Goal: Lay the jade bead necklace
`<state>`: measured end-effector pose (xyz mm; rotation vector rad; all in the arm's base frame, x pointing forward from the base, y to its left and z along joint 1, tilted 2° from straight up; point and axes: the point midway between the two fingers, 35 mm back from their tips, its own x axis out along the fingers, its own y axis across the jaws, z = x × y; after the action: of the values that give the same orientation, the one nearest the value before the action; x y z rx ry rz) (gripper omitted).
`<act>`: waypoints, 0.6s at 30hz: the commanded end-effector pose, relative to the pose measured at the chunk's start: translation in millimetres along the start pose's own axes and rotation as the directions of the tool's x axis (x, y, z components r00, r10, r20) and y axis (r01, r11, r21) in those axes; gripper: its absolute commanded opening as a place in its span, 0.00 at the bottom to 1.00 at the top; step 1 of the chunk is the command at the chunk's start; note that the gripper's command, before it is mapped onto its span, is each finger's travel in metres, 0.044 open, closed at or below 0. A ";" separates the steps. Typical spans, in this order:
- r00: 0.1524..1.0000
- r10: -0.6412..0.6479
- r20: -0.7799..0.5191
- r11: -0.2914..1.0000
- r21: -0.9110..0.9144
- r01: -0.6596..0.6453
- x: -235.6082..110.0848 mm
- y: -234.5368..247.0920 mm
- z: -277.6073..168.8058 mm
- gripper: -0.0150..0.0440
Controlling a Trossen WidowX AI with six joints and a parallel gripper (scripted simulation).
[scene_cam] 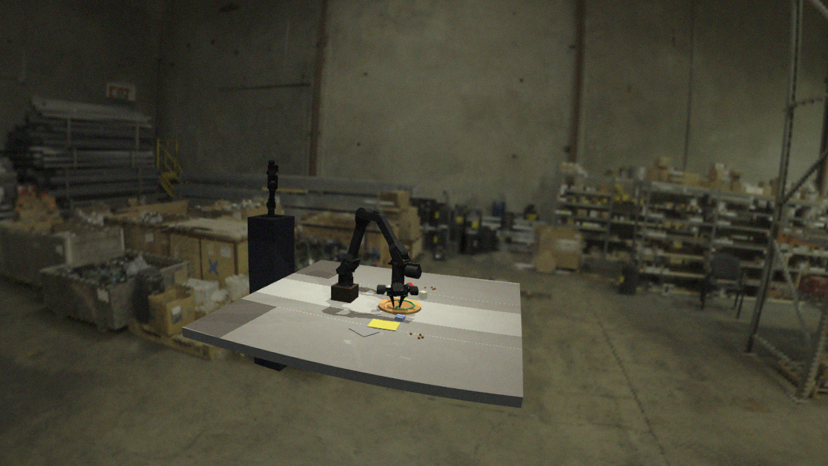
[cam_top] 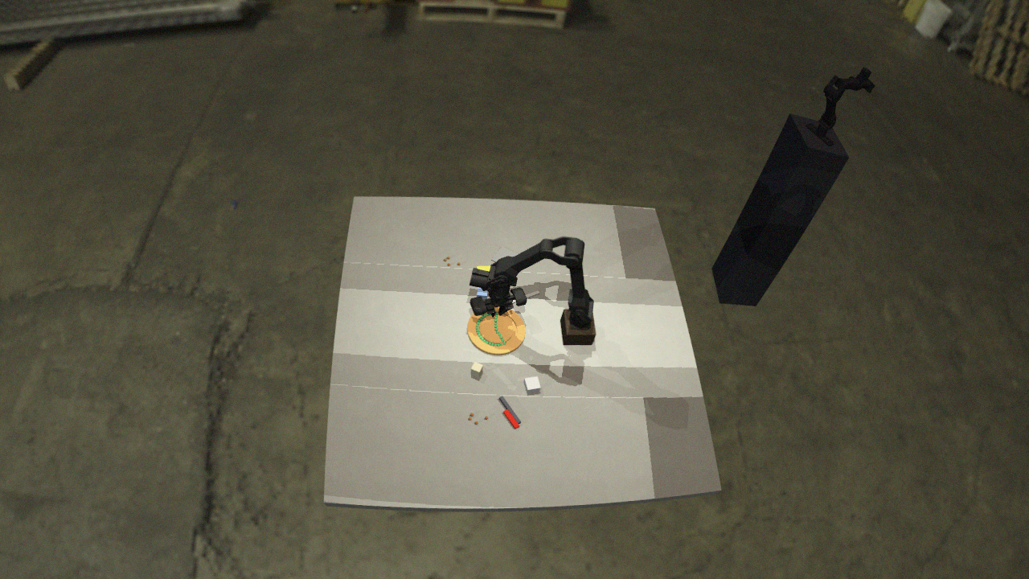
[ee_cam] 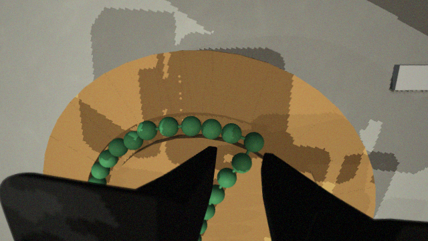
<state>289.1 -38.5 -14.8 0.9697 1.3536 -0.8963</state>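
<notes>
The round wooden bead board (cam_top: pixel 471 338) (ee_cam: pixel 214 87) lies on the table. The jade bead necklace (cam_top: pixel 477 331) (ee_cam: pixel 191 126) follows part of the groove, bends sharply inward at one end, and crosses the board's middle as a second strand. Another stretch of groove holds no beads. My gripper (cam_top: pixel 501 312) (scene_cam: pixel 396 306) (ee_cam: pixel 239 158) is low over the board and partly open. In the wrist view, beads just past the bend show in the gap between the fingers, with space at the right finger. The left finger hides part of the inner strand and the far side of the loop.
A cream block (cam_top: pixel 477 370) and a white block (cam_top: pixel 532 384) (ee_cam: pixel 412 77) stand near the board, with a red-and-grey tool (cam_top: pixel 510 416) beyond. A blue block (scene_cam: pixel 400 317) and a yellow sheet (scene_cam: pixel 383 324) lie on the other side. Small orange beads lie in two groups.
</notes>
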 end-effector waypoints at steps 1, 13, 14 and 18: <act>1.000 0.001 0.000 1.000 0.000 -0.001 -0.2 0.2 0.1 0.28; 1.000 0.001 0.000 1.000 0.000 -0.001 -0.2 0.2 0.1 0.25; 1.000 0.001 0.000 1.000 0.000 -0.001 -0.2 0.2 0.1 0.25; 1.000 0.001 0.000 1.000 0.000 -0.001 -0.2 0.2 0.1 0.25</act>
<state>289.1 -38.5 -14.8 0.9697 1.3536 -0.8963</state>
